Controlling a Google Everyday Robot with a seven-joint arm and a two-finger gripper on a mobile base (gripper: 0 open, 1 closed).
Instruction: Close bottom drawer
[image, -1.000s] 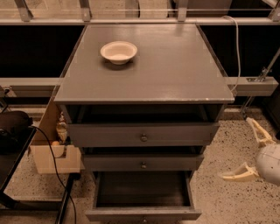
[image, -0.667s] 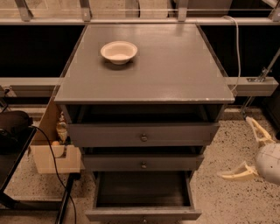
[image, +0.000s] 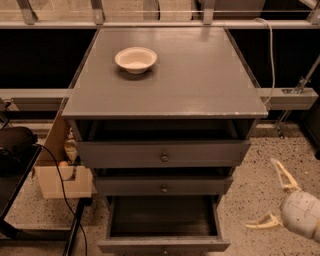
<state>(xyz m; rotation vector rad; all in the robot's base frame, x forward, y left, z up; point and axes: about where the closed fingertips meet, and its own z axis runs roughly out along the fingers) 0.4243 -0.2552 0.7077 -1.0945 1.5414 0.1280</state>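
Note:
The grey cabinet (image: 165, 80) stands in the middle of the view with three drawers. The bottom drawer (image: 162, 220) is pulled far out toward me; its dark inside shows and its front edge (image: 164, 245) lies at the bottom of the view. The middle drawer (image: 163, 186) and the top drawer (image: 162, 153) are each pulled out a little. My gripper (image: 274, 195) hangs at the lower right, beside the cabinet and apart from it, above the speckled floor. Its two pale fingers are spread wide and hold nothing.
A white bowl (image: 135, 59) sits on the cabinet top at the back left. A cardboard box (image: 57, 167) with small items stands left of the cabinet. A black stand and cable (image: 55, 185) are at the far left. A rail and white cable (image: 272, 55) run behind.
The gripper has moved clearly lower and slightly left. The drawers and bowl have not moved.

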